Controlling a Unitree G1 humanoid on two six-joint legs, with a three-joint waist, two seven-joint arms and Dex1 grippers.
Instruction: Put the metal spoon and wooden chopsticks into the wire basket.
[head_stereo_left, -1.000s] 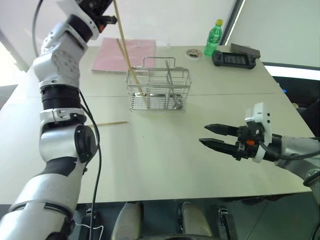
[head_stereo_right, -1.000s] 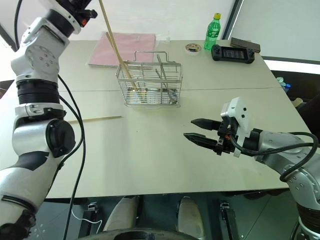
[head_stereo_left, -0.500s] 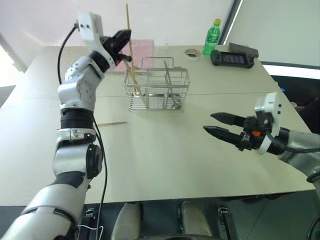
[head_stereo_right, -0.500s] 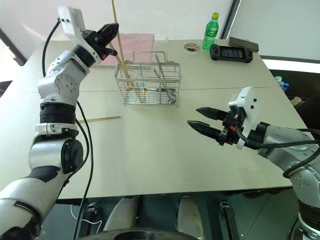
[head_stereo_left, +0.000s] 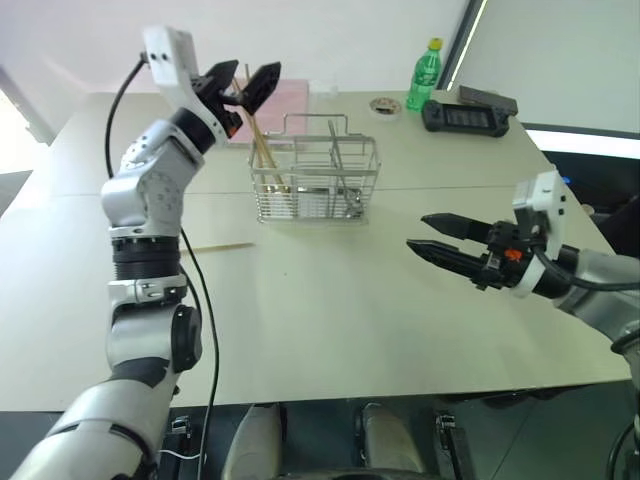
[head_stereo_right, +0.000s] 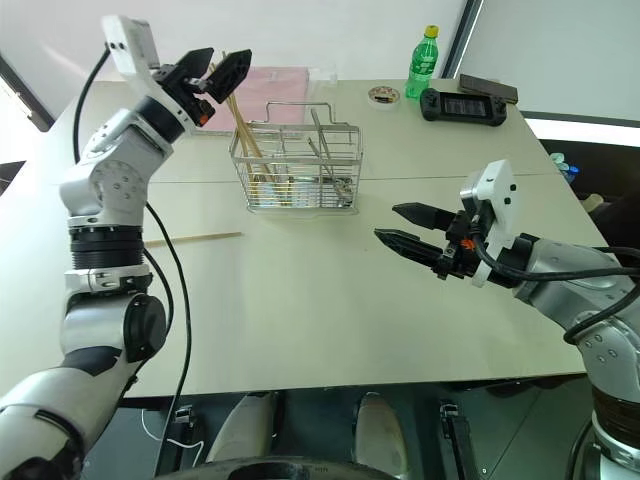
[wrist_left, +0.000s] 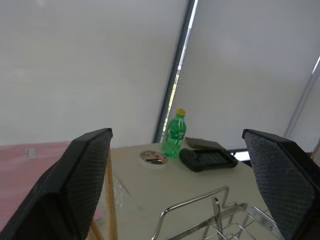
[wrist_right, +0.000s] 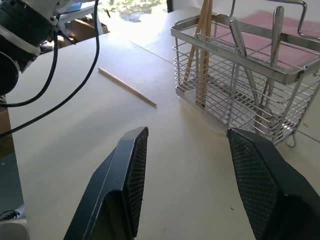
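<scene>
The wire basket (head_stereo_left: 315, 172) stands at mid-table. Two wooden chopsticks (head_stereo_left: 265, 155) lean upright in its left compartment, tops sticking out above the rim. My left gripper (head_stereo_left: 257, 70) hovers just above those tops, open and holding nothing. In the left wrist view a chopstick (wrist_left: 111, 200) rises beside one of the fingers (wrist_left: 85, 175). A thin metal handle (wrist_right: 244, 57), apparently the metal spoon, stands in the basket's right part. Another chopstick (head_stereo_left: 222, 246) lies flat on the table, left of the basket. My right gripper (head_stereo_left: 415, 232) is open and empty, right of and nearer than the basket.
A pink folder (head_stereo_left: 288, 98) lies behind the basket. A green bottle (head_stereo_left: 427, 65), a tape roll (head_stereo_left: 386, 105) and a black game controller (head_stereo_left: 465, 117) sit at the table's far right. The table edge runs close under my right arm.
My left gripper came down toward the basket and opened, letting go of the chopstick. That chopstick now leans in the basket beside the other one. The right gripper rose slightly.
</scene>
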